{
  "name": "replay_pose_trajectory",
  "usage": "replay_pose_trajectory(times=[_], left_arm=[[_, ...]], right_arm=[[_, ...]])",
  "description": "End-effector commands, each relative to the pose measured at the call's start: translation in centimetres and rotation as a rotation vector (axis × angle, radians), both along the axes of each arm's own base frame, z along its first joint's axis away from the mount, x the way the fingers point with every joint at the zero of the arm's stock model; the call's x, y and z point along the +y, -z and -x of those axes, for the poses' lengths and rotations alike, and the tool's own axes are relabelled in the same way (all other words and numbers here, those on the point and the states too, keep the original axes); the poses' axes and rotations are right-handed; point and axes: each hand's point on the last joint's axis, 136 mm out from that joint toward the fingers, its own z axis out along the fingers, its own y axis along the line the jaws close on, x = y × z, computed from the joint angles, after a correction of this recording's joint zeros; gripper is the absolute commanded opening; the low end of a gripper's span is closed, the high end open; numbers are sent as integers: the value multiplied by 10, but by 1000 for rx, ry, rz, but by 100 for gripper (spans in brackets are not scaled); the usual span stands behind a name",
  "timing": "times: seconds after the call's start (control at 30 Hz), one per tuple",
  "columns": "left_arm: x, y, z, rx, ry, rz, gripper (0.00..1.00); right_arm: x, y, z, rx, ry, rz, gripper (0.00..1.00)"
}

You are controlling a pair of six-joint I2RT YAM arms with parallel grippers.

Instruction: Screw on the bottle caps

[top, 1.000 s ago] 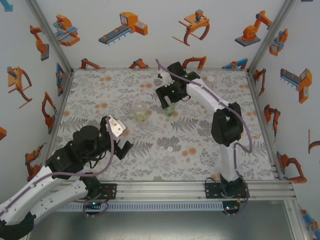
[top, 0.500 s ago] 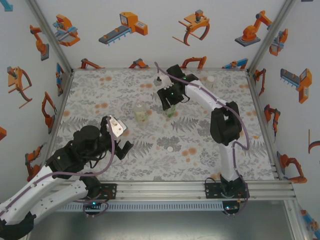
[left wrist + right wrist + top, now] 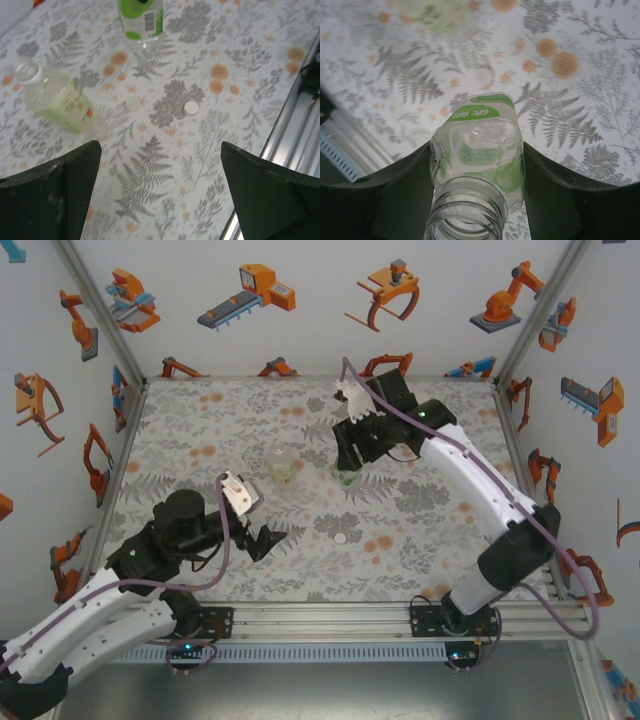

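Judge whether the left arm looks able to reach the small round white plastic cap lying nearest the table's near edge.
Probably yes: the left gripper hangs open just short of the small round white plastic cap, with bare floral mat between them and no bottle standing in the way.

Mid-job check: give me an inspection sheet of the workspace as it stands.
Surface: floral mat, flat, no spills seen.
Job's things: green-label bottle, neck open, no cap on; yellowish bottle upright, no cap on; white cap loose on the mat; pale disc near it, possibly another cap.
Clutter: nothing seen.
Grippers: left gripper open above the mat, holding nothing; right gripper closed on the green-label bottle's body.
Cables: purple cable along the left arm, another along the right; no snag seen.
Surroundings: white walls with robot pictures; metal rail at the near edge.
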Motion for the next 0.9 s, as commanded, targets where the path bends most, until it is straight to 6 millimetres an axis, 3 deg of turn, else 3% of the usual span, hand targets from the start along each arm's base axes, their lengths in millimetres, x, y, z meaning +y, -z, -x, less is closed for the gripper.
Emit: replay_pose_trajectory(times=[0.0,0.23,0.43,0.7,0.87], left_arm=[[-23,-37,13,-31,134,187,96],[-47,-52,25,-27,283,304,97],[-63,-62,34,-8,381,373,97],[-77,-62,58,7,523,374,84],[-75,-59,62,9,535,368,71]], right_arm=[[10,-16,56,57,-111,-54,47],[33,-67,135,18,-312,-186,47],[53,-90,179,15,-465,-243,46],[70,-116,193,-44,-528,-319,46],[73,-123,193,-61,-541,-344,46]])
